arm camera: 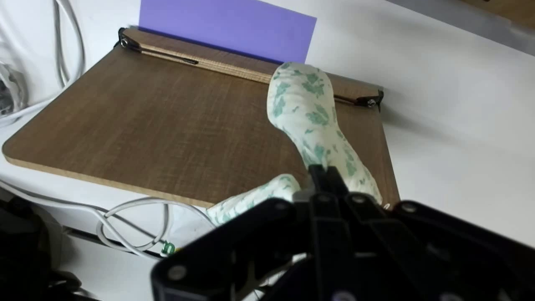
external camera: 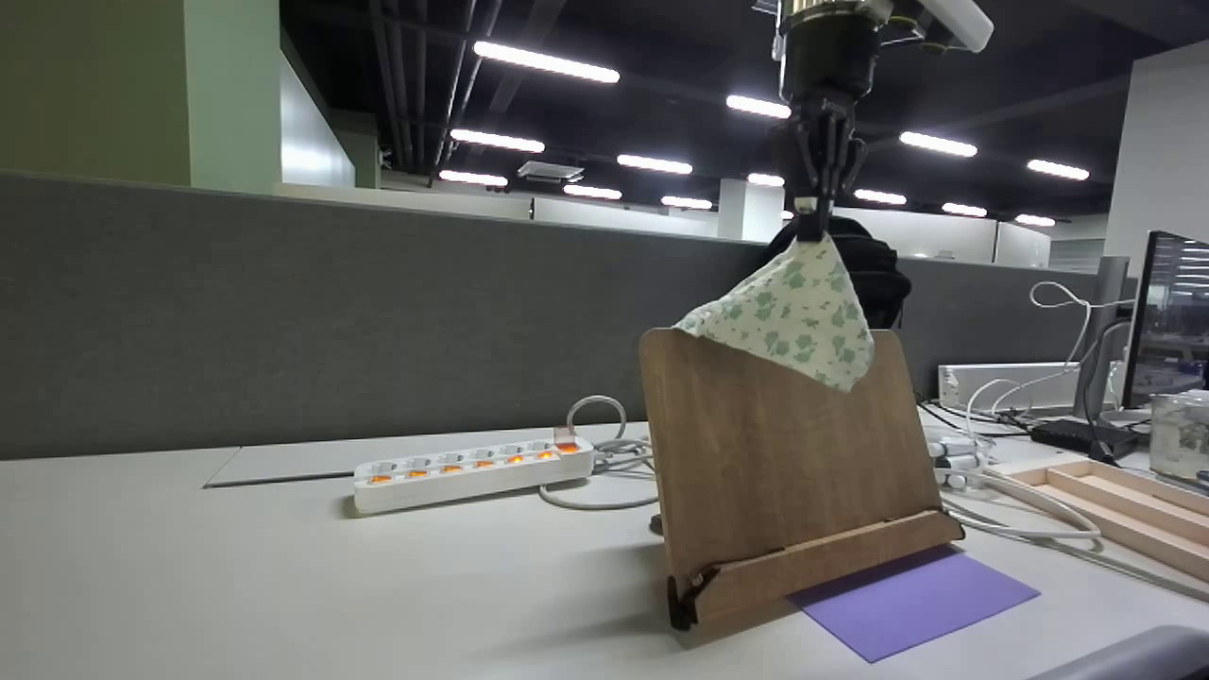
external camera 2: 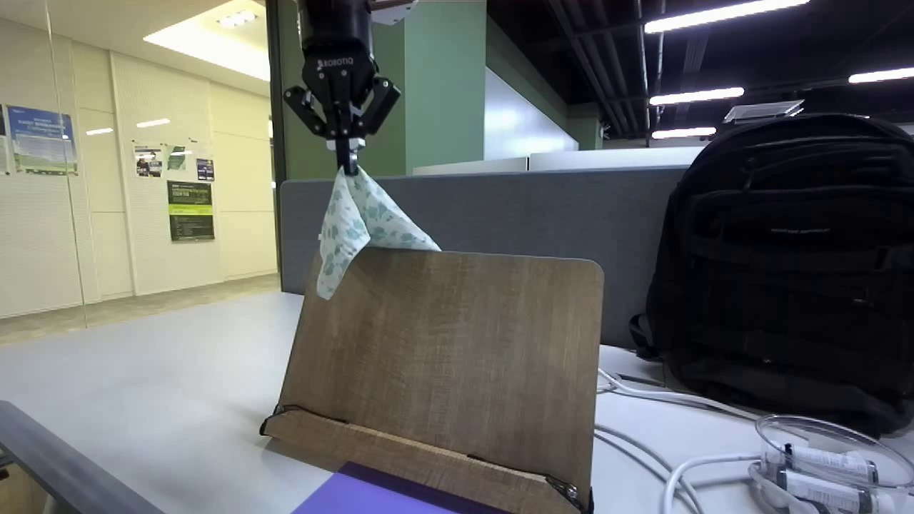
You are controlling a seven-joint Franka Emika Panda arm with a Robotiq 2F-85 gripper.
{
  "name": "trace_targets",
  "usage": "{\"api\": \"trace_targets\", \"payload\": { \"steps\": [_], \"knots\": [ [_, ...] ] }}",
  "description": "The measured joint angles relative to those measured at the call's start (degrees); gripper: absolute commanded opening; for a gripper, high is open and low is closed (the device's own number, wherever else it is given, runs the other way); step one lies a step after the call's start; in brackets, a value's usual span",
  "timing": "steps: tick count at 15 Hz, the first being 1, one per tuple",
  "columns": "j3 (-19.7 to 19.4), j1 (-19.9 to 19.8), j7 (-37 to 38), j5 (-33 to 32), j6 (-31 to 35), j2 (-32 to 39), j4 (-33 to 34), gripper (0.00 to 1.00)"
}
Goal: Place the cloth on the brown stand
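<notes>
The cloth is white with green leaf prints and shows in both exterior views (external camera: pixel 803 312) (external camera 2: pixel 382 218). My gripper (external camera: pixel 812 227) is shut on its upper part, above the top edge of the brown wooden stand (external camera: pixel 784 453); the gripper also shows in an exterior view (external camera 2: pixel 348 165). The cloth hangs down at one upper corner of the tilted stand (external camera 2: pixel 457 357). One fold hangs in front of the board, and another passes behind the top edge. In the wrist view the fingertips (arm camera: pixel 327 170) pinch the cloth (arm camera: pixel 305 100) over the stand (arm camera: pixel 188 125).
A purple sheet (external camera: pixel 916 604) lies under the stand's front ledge. A white power strip (external camera: pixel 472 477) and cables lie beside the stand. A black backpack (external camera 2: pixel 778 285), a clear container (external camera 2: pixel 828 457), a wooden tray (external camera: pixel 1115 510) and a monitor (external camera: pixel 1171 321) stand around. A grey partition (external camera: pixel 331 321) runs behind.
</notes>
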Motion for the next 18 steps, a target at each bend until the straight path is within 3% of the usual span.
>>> {"api": "trace_targets", "payload": {
  "steps": [13, 14, 16, 18],
  "knots": [
    [-1.3, -3.3, 0.3, -0.3, 3.1, 3.6, -5.6, 0.02],
    [-1.5, -3.6, 0.3, -0.3, 3.4, 4.3, -5.9, 0.27],
    [-1.8, -4.0, 0.3, -0.3, 3.9, 5.6, -6.1, 0.30],
    [-1.8, -4.2, 0.3, -0.3, 4.2, 6.8, -6.1, 0.44]
  ]
}}
